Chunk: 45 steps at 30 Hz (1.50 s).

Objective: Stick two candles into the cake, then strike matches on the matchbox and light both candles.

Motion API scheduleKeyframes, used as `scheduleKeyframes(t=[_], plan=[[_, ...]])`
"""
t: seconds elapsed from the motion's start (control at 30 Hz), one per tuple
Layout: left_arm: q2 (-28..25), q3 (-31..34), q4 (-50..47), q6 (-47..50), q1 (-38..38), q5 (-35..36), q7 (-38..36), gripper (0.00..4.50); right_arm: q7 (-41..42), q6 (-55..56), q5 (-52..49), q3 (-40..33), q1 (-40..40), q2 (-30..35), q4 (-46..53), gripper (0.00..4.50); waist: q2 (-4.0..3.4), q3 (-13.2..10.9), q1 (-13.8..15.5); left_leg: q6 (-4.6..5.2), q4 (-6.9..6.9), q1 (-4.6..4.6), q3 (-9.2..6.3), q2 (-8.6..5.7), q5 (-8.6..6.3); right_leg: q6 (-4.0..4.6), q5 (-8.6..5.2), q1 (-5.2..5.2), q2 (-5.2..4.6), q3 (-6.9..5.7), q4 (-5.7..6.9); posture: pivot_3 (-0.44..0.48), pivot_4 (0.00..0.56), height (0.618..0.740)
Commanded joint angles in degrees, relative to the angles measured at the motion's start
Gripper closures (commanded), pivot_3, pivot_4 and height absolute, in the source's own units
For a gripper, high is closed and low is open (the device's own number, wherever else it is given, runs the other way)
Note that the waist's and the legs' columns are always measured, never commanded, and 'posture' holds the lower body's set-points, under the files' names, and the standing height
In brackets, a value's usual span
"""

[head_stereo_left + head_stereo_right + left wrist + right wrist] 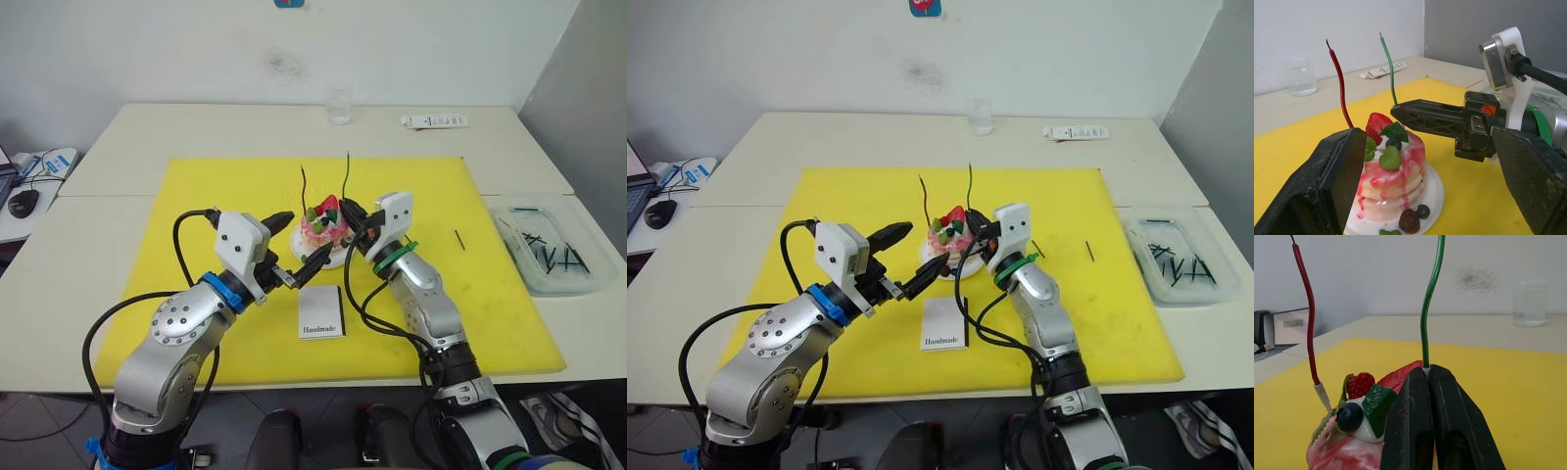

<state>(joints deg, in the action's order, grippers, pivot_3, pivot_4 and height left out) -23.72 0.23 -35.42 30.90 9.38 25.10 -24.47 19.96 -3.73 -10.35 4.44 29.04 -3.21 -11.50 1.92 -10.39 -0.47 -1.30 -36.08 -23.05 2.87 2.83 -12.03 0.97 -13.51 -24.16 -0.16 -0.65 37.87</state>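
Your right gripper (1426, 374) is clamped on the green candle's (1429, 298) pale base above the cake (1393, 169), so press it straight down beside the planted red candle (1339, 83), left gripper (304, 262) spread, matchbox (321, 312) near on the yellow mat (196, 196).

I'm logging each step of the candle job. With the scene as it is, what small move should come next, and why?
Probably push the green candle a little deeper, then open the right gripper. Its fingers are shut on the candle's pale base just above the cake, while the red candle already stands in it. The left gripper waits open beside it.
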Motion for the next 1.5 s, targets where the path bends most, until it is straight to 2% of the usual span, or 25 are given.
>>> scheduleKeyframes(t=[0.03, 0.87, 0.97, 1.13, 1.5], plan=[[0.1, -0.3, -1.7, -0.9, 0.6, 0.1, -0.2, 0.02, -0.1, 0.7, -0.8, -0.5, -0.9, -0.3, 1.7, 4.48, 0.00, 0.0, 0.0, 0.00, 0.00, 0.00, 0.00, 0.00, 0.00, 0.00, 0.00, 0.00, 0.00, 0.00, 0.00, 0.000, 0.150, 0.740], [0.4, -0.3, -0.6, -1.4, 1.8, -0.2, -1.3, 0.02, -0.1, -1.1, -2.4, 0.1, -2.8, -1.2, 5.7, 4.48, 0.00, 0.0, 0.0, 0.00, 0.01, 0.00, 0.01, 0.01, 0.00, -0.01, 0.00, 0.00, 0.00, 0.01, -0.02, 0.000, 0.150, 0.740], [0.5, -0.3, -0.4, -1.5, 1.9, -0.3, -1.4, 0.02, -0.1, -0.9, -2.1, 0.2, -2.5, -1.1, 5.9, 3.79, 0.00, 0.0, 0.0, 0.00, 0.01, 0.00, 0.00, 0.01, 0.00, -0.01, 0.00, 0.00, 0.00, 0.00, -0.03, 0.000, 0.150, 0.740], [0.6, -0.4, -0.3, -1.7, 1.9, -0.3, -1.4, 0.02, 0.1, -0.7, -1.7, 0.5, -2.3, -0.4, 6.4, 2.03, 0.00, 0.0, 0.0, 0.00, 0.01, 0.00, 0.01, 0.01, 0.00, -0.01, 0.00, 0.00, 0.00, 0.01, -0.04, 0.000, 0.150, 0.740], [0.2, 0.1, 0.6, -1.8, 2.5, -0.2, -2.0, 0.02, 2.4, -4.6, -3.8, 0.1, -2.9, 3.7, 13.5, 2.03, 0.00, 0.0, 0.0, 0.00, 0.02, 0.00, 0.01, 0.01, 0.00, -0.01, 0.00, 0.00, 0.00, 0.01, -0.05, 0.000, 0.150, 0.740]])
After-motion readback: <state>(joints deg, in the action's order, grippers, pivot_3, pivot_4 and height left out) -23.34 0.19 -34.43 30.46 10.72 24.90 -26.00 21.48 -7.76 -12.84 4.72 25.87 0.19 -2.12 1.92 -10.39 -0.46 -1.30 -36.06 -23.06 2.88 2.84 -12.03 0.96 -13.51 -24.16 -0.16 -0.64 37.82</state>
